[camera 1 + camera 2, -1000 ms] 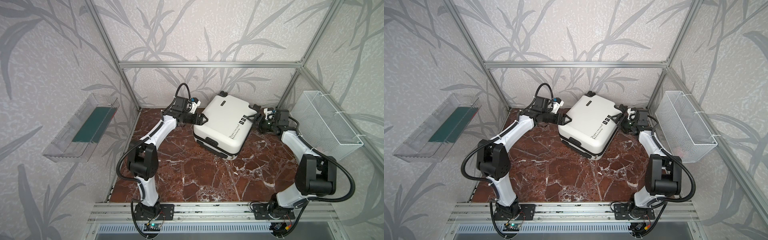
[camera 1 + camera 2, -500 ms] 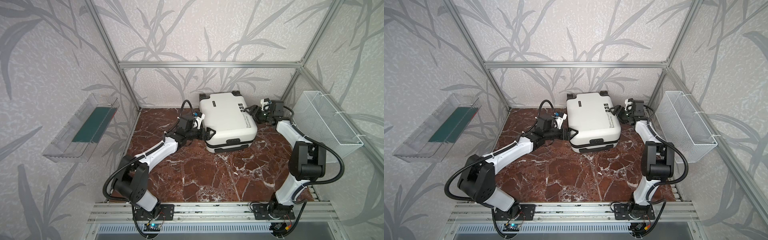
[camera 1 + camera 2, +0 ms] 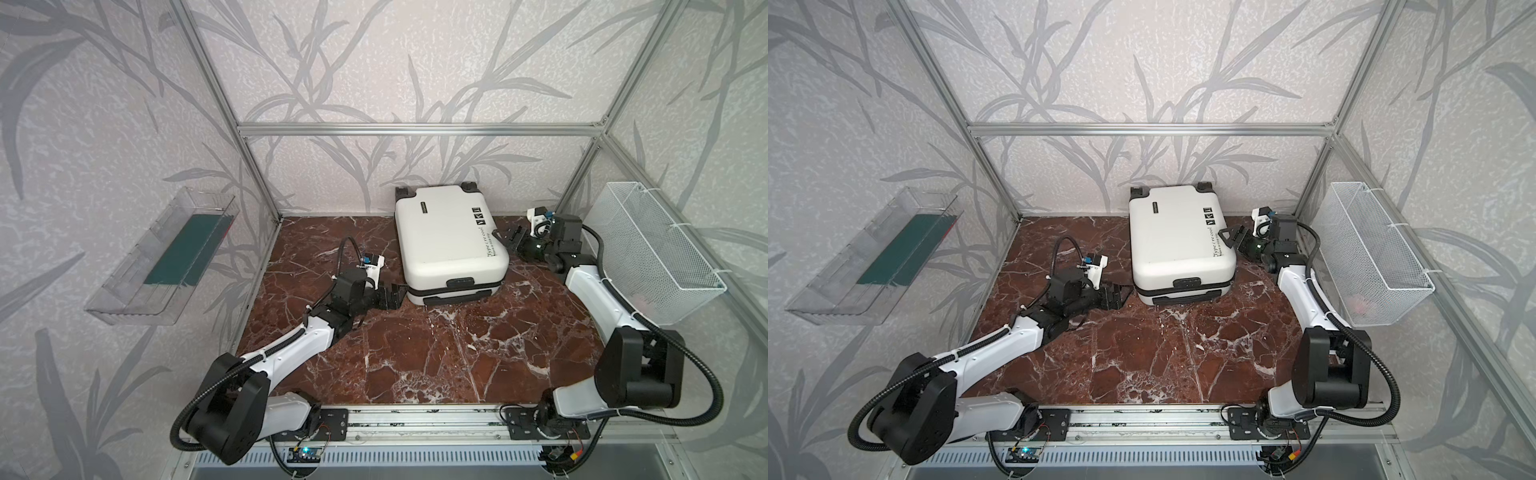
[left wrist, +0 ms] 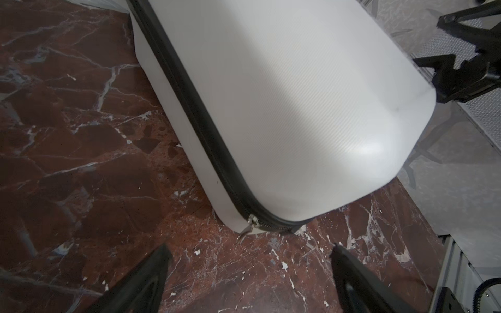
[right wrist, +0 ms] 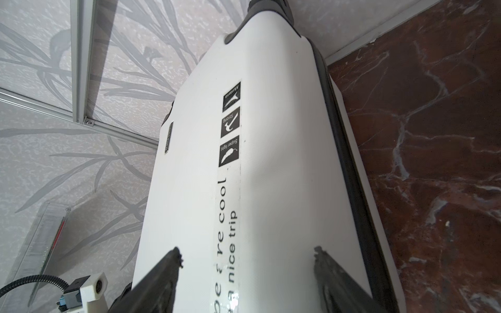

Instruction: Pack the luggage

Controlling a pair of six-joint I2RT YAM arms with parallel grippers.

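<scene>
The luggage [image 4: 284, 94] is cut off by both wrist views' edges, and a pinkish thing [image 3: 1360, 305] in the wire basket [image 3: 1383, 249] is blurred beyond telling

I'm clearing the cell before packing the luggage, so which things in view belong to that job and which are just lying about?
Belongs to the job: the luggage, zipped shut, lying flat on the marble table.

Just lying about: white wire mesh basket on the right wall; clear tray on the left wall, holding a flat green item.

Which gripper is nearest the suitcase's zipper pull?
The left gripper: open at the near corner of the suitcase, facing the zipper pull. The right gripper is at the printed side.
</scene>
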